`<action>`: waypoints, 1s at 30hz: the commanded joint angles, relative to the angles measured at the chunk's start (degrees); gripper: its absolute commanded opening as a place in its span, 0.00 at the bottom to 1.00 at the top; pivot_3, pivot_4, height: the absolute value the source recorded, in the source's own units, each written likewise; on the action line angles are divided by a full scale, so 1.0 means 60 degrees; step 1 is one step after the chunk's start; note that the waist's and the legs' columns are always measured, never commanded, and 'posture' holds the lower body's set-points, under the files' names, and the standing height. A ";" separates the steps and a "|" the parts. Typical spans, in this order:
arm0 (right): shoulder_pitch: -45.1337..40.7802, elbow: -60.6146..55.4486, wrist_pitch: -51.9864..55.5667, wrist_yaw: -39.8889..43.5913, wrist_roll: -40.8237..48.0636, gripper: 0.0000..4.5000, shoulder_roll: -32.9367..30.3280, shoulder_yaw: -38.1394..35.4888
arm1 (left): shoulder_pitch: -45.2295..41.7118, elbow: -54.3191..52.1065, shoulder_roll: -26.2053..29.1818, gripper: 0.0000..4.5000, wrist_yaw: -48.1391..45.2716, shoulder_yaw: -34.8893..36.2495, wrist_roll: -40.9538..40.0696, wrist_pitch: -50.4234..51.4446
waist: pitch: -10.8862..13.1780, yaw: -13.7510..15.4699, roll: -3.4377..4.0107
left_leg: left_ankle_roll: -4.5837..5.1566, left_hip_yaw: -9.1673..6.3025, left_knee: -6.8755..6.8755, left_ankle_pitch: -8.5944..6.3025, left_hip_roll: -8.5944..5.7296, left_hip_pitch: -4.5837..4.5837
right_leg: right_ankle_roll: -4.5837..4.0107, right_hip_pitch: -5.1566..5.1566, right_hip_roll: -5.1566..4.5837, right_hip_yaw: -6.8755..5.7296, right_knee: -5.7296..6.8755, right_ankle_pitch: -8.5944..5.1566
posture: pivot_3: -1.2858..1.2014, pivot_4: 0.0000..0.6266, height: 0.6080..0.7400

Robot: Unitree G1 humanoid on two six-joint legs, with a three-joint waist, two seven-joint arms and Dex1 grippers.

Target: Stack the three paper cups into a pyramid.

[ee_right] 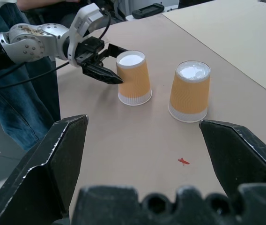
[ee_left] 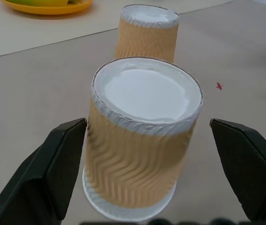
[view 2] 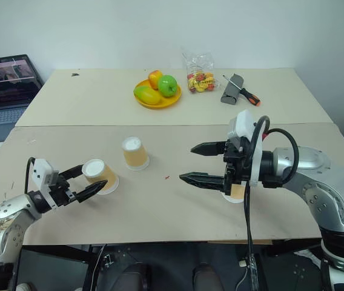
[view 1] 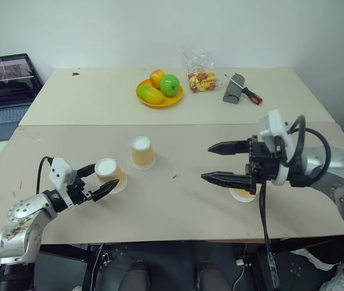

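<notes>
Three tan ribbed paper cups stand upside down on the front table. The left one (view 1: 109,174) sits between the open fingers of my left gripper (view 1: 105,177), seen close in the left wrist view as the cup (ee_left: 142,140) with a finger (ee_left: 60,164) beside its wall and the other finger farther off. A second cup (view 1: 143,151) stands just behind and to the right. The third cup (view 1: 244,193) is mostly hidden under my right gripper (view 1: 206,162), which hovers open above the table, pointing left. No cup rests on another.
On the rear table are an orange plate (view 1: 173,99) of fruit, a bag of sweets (view 1: 200,76), a grey block (view 1: 234,88) and a screwdriver (view 1: 249,93). A laptop (view 1: 5,91) stands at the far left. A person's jeans leg (ee_right: 30,108) is at the table's front edge.
</notes>
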 commanded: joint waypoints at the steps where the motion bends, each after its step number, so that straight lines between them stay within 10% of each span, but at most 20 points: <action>1: 0.0043 -0.0322 0.0005 -0.0130 0.0141 1.00 -0.0161 -0.0426 | -0.0418 0.0064 0.0047 1.00 -0.0062 -0.0078 0.0140 -0.0294 | 0.0000 0.0001 0.0000 | 0.0000 0.0000 0.0000 0.0000 -0.0001 0.0000 | 0.0000 0.0000 -0.0001 0.0000 0.0000 0.0000 | 0.52 0.24 1.00; 10: 0.0169 -0.0388 -0.0133 -0.0334 0.0071 1.00 -0.0119 -0.0448 | -0.0817 0.0354 0.0133 1.00 -0.0252 -0.0165 0.0302 -0.0418 | 0.0000 -0.0005 0.0000 | 0.0000 0.0000 0.0000 0.0000 0.0000 -0.0001 | 0.0000 -0.0001 0.0000 0.0000 0.0001 0.0000 | 0.52 0.24 1.00; 16: 0.0220 -0.0378 -0.0202 -0.0393 0.0001 1.00 -0.0112 -0.0456 | -0.0929 0.0443 0.0151 0.59 -0.0289 -0.0161 0.0305 -0.0387 | 0.0000 -0.0003 0.0000 | 0.0000 -0.0001 0.0002 0.0000 -0.0001 -0.0002 | 0.0000 -0.0001 -0.0001 0.0000 0.0001 0.0000 | 0.52 0.24 1.00; 30: 0.0271 -0.0350 -0.0211 -0.0535 -0.0096 1.00 -0.0129 -0.0462 | -0.0867 -0.1996 0.0210 0.59 -0.1232 -0.2083 0.0039 0.0560 | 0.0000 0.0013 0.0000 | 0.0000 -0.0002 0.0002 0.0000 -0.0002 -0.0008 | 0.0000 -0.0001 -0.0001 0.0000 0.0000 0.0000 | 0.52 0.24 1.00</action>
